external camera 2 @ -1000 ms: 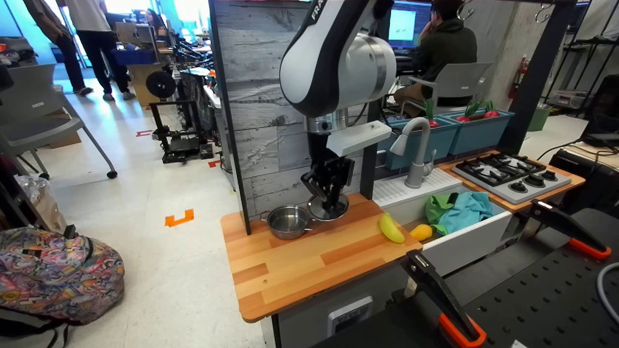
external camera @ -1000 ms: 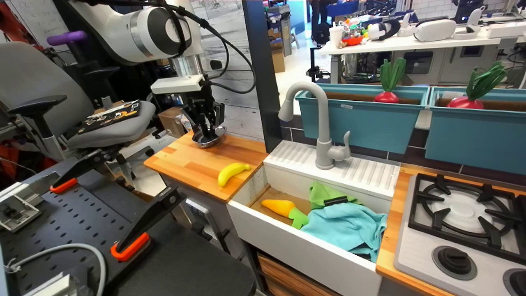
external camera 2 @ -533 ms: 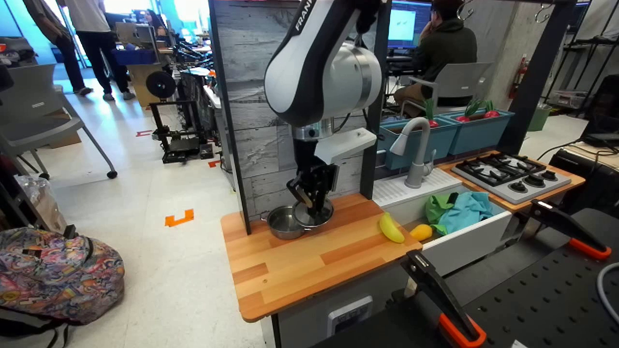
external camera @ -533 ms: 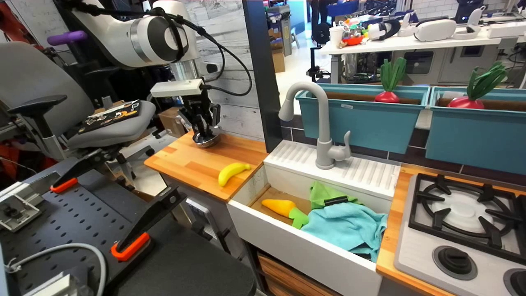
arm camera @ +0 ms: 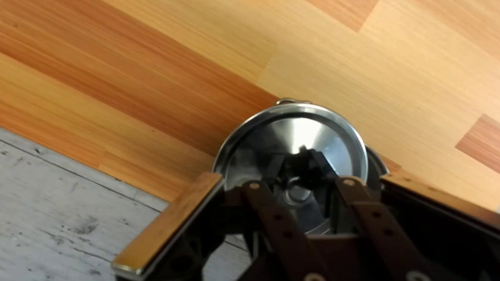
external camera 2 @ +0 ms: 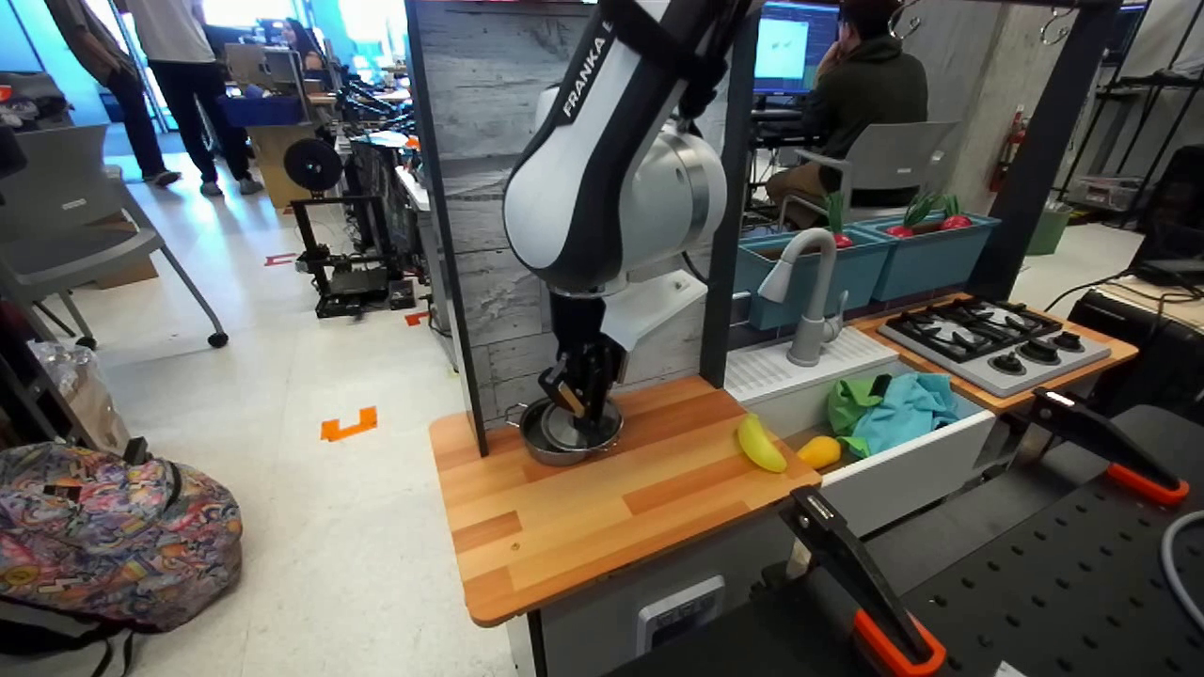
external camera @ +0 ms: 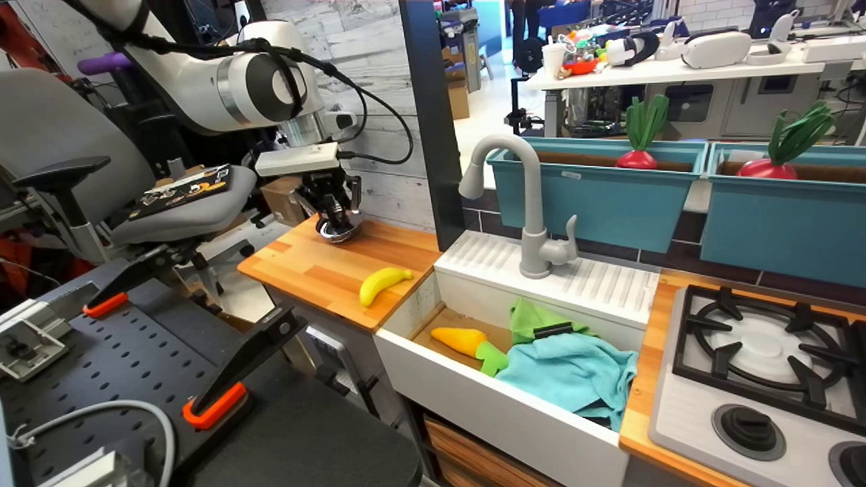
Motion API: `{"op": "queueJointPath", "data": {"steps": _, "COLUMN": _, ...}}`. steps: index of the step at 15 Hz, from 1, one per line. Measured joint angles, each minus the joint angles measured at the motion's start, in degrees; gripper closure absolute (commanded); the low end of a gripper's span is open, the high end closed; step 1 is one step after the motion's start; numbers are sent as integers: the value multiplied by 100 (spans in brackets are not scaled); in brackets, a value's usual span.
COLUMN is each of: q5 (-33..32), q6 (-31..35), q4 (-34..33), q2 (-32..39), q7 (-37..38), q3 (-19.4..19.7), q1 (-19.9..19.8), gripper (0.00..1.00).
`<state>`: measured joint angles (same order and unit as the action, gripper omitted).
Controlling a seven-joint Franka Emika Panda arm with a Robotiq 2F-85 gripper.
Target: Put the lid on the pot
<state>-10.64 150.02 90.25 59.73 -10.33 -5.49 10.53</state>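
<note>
"FRANKA" arm (external camera 2: 602,183); fingers (external camera 2: 594,404) grip lid (arm camera: 289,134) o/ pot (external camera 2: 559,458), seating unclr.

Silvery round lid (arm camera: 283,142), over grey pot (external camera 2: 559,459)

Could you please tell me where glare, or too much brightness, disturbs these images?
In the wrist view, a bright glare patch on the lid, with darker areas below it; in an exterior view, the far background at top left is washed out.

Robotics lab, robot arm (external camera 2: 611,188), VR headset (external camera: 716,50)
</note>
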Motion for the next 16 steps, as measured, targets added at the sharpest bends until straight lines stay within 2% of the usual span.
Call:
{"op": "queueJointPath", "data": {"steps": 4, "q5": -196, "q6": 610, "q4": 29, "q2": 94, "q7": -11, "q3": 31, "q1": 120, "gripper": 94}}
{"op": "queueJointPath", "data": {"steps": 5, "q5": -235, "q6": 767, "q4": 27, "q2": 136, "q7": -15, "q3": 47, "q1": 156, "gripper": 83}}
{"op": "queueJointPath", "data": {"steps": 6, "q5": -265, "q6": 891, "q4": 26, "q2": 152, "q7": -26, "q3": 61, "q1": 188, "gripper": 53}}
{"op": "queueJointPath", "data": {"steps": 7, "q5": -275, "q6": 971, "q4": 26, "q2": 165, "q7": -48, "q3": 70, "q1": 211, "gripper": 53}}
{"op": "queueJointPath", "data": {"steps": 8, "q5": -276, "q6": 994, "q4": 26, "q2": 169, "q7": -72, "q3": 72, "q1": 223, "gripper": 48}}
{"op": "queueJointPath", "data": {"steps": 14, "q5": -276, "q6": 994, "q4": 26, "q2": 203, "q7": -124, "q3": 70, "q1": 227, "gripper": 6}}
{"op": "queueJointPath", "data": {"steps": 15, "q5": -276, "q6": 994, "q4": 26, "q2": 219, "q7": -125, "q3": 71, "q1": 227, "gripper": 1}}
{"op": "queueJointPath", "data": {"steps": 16, "q5": -276, "q6": 994, "q4": 26, "q2": 228, "q7": -125, "q3": 73, "q1": 226, "gripper": 0}}
